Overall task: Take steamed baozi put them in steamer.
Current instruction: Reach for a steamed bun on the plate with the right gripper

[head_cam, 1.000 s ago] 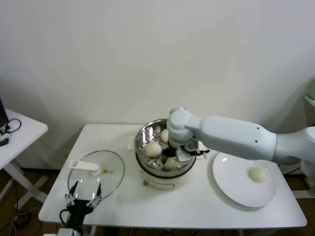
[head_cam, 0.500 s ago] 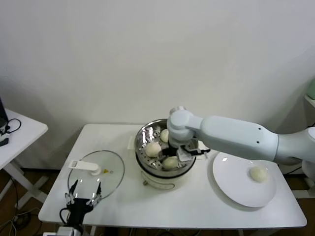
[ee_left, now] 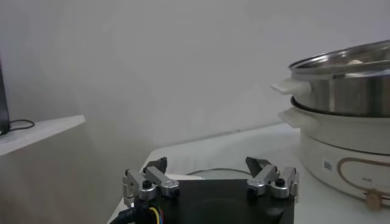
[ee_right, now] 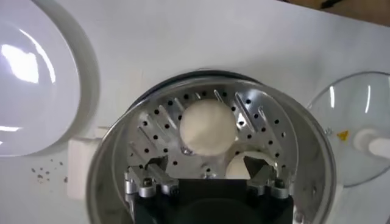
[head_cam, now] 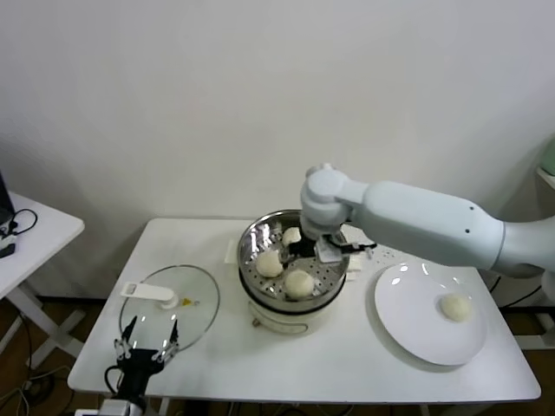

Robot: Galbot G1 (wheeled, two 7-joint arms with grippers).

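Note:
The steamer (head_cam: 253, 239) is a shiny perforated basket on a cream pot. It holds three baozi: one at the left (head_cam: 270, 263), one at the front (head_cam: 299, 282) and one at the back (head_cam: 291, 235). A fourth baozi (head_cam: 455, 306) lies on the white plate (head_cam: 408, 321). My right gripper (head_cam: 317, 249) hangs open and empty just above the basket's right side. In the right wrist view the right gripper (ee_right: 210, 165) is above the basket floor (ee_right: 155, 125), with two baozi (ee_right: 208, 126) (ee_right: 248, 165) below it. My left gripper (head_cam: 144, 345) is parked, open, at the table's front left.
A glass lid (head_cam: 169, 305) with a white handle lies on the table left of the pot, just beyond the left gripper (ee_left: 207, 167). The left wrist view shows the steamer (ee_left: 344, 85) and pot (ee_left: 347, 146) from the side. A white side table (head_cam: 30, 234) stands at far left.
My right gripper has lifted up and back out of the basket, leaving the front baozi lying free on the basket floor. The left arm has not moved.

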